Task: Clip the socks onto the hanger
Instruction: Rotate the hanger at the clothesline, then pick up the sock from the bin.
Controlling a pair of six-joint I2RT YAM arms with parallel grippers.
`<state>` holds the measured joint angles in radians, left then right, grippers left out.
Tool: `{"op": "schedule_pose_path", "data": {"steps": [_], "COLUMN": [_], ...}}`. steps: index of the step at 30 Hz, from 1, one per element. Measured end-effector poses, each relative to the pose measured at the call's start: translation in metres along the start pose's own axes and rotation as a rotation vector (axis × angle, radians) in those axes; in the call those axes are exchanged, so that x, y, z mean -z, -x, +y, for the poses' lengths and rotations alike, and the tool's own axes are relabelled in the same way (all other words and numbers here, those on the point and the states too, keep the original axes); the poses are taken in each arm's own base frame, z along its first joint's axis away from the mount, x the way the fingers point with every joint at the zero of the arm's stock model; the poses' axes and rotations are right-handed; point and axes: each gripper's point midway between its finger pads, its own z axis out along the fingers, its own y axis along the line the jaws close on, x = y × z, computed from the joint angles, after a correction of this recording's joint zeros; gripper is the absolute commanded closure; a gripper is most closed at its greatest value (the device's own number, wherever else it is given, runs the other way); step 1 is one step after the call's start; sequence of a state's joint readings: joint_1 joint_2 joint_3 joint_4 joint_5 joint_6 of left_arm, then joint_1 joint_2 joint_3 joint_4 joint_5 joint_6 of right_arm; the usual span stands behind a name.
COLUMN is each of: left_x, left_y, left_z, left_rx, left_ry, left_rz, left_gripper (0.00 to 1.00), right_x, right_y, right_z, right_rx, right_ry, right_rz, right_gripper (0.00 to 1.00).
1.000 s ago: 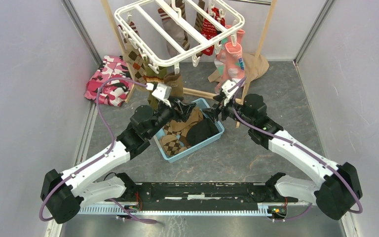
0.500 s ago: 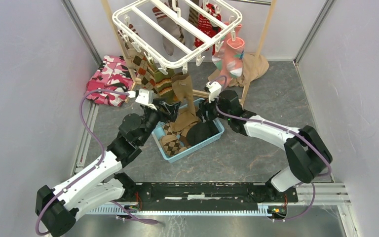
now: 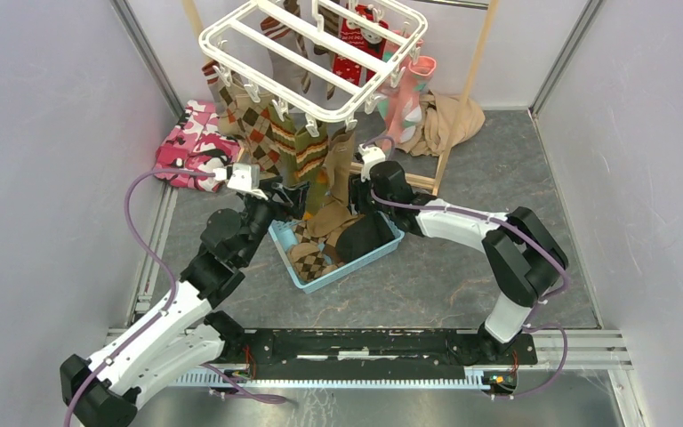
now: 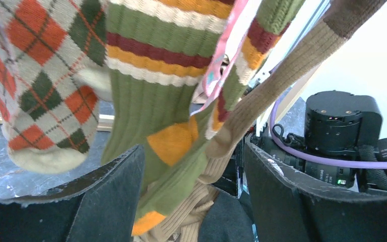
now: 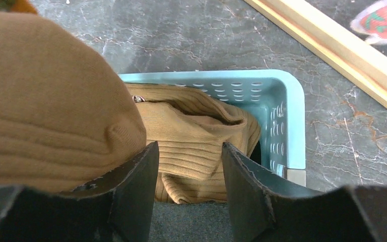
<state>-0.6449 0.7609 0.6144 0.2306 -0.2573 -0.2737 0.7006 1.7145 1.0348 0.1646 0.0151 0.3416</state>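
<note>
We see a grey, marbled table (image 3: 498, 231) carrying a few things. A light blue plastic basket (image 3: 360, 261) sits on it near the middle. To the far left of the basket, a pink-and-white camouflage cloth (image 3: 191, 147) lies crumpled against the wall. Just behind the basket, the base bar of a light wooden stand (image 3: 418, 181) rests on the surface, and beyond it to the far right a beige garment (image 3: 452, 120) lies heaped. Nearer to us than the basket, a black rail (image 3: 365, 342) runs along the edge.

No text, label, brand, number or sign can be read on anything in the three views
</note>
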Motion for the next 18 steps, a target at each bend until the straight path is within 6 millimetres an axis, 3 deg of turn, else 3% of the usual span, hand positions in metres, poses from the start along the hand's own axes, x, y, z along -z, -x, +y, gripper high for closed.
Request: {"op": "schedule_pose_path", "data": {"steps": [4,18], "left_x": [0.008,0.017], "left_y": [0.007,-0.002], "left_z": [0.004,0.009], "left_rx": [0.004,0.004], "left_ry": [0.008,0.016], "left_rz": [-0.023,0.005], "left_gripper": [0.22,0.22], "right_x": [-0.007,-0.029], "right_y": [-0.007,-0.011], "right_z": [-0.002,-0.009], "right_rx": [-0.010,-0.036], "right_ry": [-0.019,-0.066], "right_rz": [0.026,0.046], "right_gripper": [0.43,0.45]}}
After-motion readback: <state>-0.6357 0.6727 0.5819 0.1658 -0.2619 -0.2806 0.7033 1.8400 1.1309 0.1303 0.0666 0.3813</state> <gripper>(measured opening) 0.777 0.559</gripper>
